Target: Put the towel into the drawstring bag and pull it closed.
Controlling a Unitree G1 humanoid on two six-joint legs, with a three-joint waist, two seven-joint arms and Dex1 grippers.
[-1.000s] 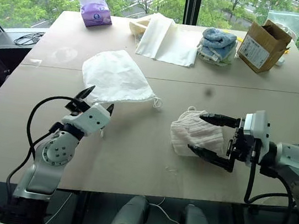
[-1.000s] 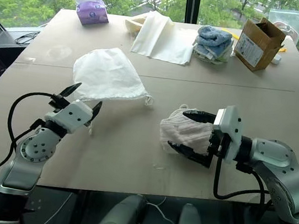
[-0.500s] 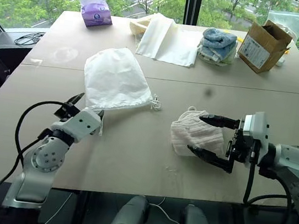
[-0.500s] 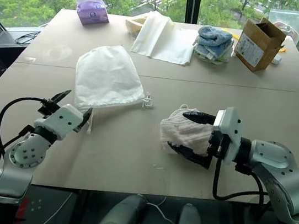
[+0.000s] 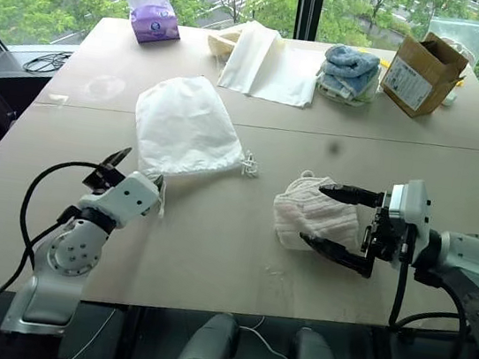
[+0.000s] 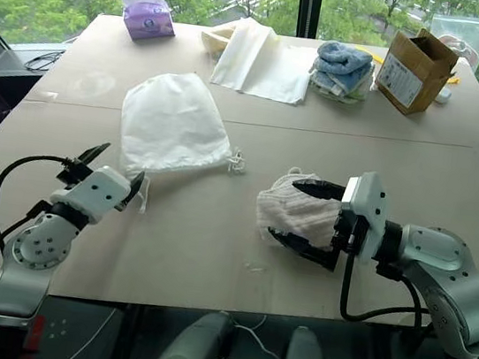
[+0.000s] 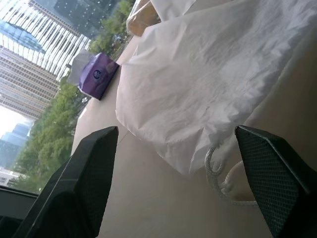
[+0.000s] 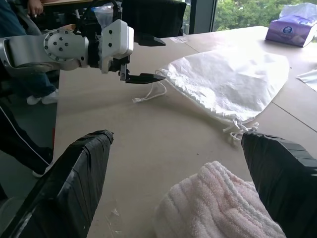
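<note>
The drawstring bag (image 5: 184,127) lies flat on the table left of centre, with a knotted cord (image 5: 249,165) at its near right corner. My left gripper (image 5: 138,171) hovers open just off the bag's near left corner, where a cord loop (image 7: 218,173) trails out between its fingers. The ribbed white towel (image 5: 310,214) lies bunched on the table to the right. My right gripper (image 5: 313,213) points left and stands open over it, both fingers above the towel. The right wrist view shows the towel (image 8: 218,208) low between those fingers and the left gripper (image 8: 143,57) beyond.
Along the table's far edge stand a purple tissue pack (image 5: 155,18), a flat cream cloth sheet (image 5: 269,63), a stack of blue and pale towels (image 5: 348,70) and a cardboard box (image 5: 424,72). Black cables (image 5: 46,61) lie off the table's left.
My left gripper has drawn back to the left, to the bag's near left corner, and the bag now lies slightly narrower. The right gripper and towel have not moved.
</note>
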